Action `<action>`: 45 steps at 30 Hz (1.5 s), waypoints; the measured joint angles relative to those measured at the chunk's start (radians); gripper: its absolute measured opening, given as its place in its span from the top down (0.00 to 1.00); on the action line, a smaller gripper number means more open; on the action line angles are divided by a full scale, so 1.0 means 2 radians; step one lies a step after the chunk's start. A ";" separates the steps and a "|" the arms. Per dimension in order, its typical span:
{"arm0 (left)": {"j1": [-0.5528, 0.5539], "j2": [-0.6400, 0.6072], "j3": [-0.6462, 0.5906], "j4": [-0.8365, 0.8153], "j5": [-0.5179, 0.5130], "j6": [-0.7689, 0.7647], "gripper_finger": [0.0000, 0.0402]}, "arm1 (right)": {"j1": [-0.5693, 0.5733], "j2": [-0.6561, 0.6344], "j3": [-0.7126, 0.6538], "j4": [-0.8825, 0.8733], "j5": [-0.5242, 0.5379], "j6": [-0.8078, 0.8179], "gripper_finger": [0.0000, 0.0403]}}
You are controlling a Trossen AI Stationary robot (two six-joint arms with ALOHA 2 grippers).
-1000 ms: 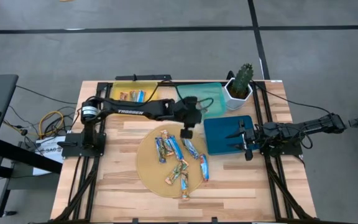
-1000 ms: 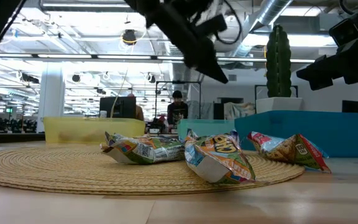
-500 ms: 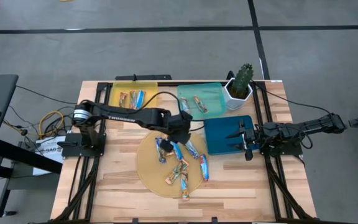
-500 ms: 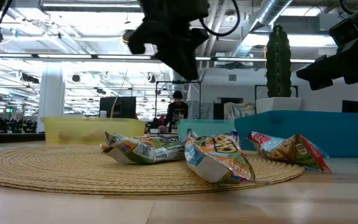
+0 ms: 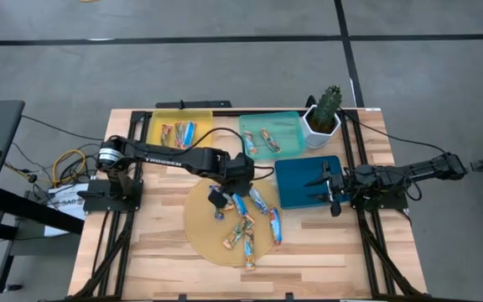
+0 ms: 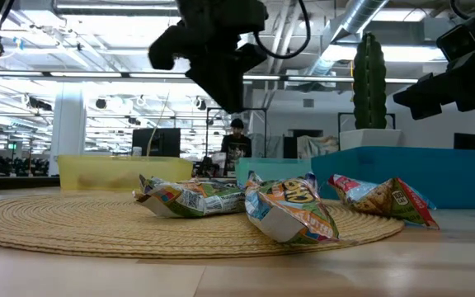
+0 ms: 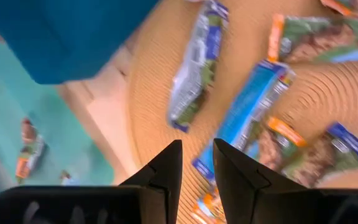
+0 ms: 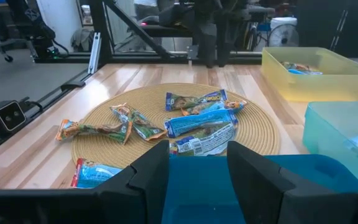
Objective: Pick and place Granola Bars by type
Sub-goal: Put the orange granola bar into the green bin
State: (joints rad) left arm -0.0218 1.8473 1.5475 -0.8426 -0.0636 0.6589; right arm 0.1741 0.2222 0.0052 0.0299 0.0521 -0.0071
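On the wooden surface [image 5: 158,252], Granola Bars [image 5: 246,220] lie scattered on a round woven mat [image 5: 204,228]; the left gripper [image 5: 217,200] hovers above them, fingers slightly apart, empty. The right gripper [image 5: 329,186] rests over the blue tray [image 5: 296,191], fingers spread. Beyond, an office with a person [image 6: 236,147].

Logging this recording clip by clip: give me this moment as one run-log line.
left gripper: empty, jaws apart, above granola bars on round mat | right gripper: idle over blue tray | yellow tray, teal tray: bars inside
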 joint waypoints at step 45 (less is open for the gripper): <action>-0.033 0.001 -0.195 0.115 -0.120 0.243 0.53 | 0.000 0.000 0.000 0.000 0.000 0.000 0.62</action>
State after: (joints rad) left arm -0.0879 1.8499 1.1578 -0.6124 -0.3041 1.1454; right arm 0.1744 0.2226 0.0053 0.0299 0.0521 -0.0071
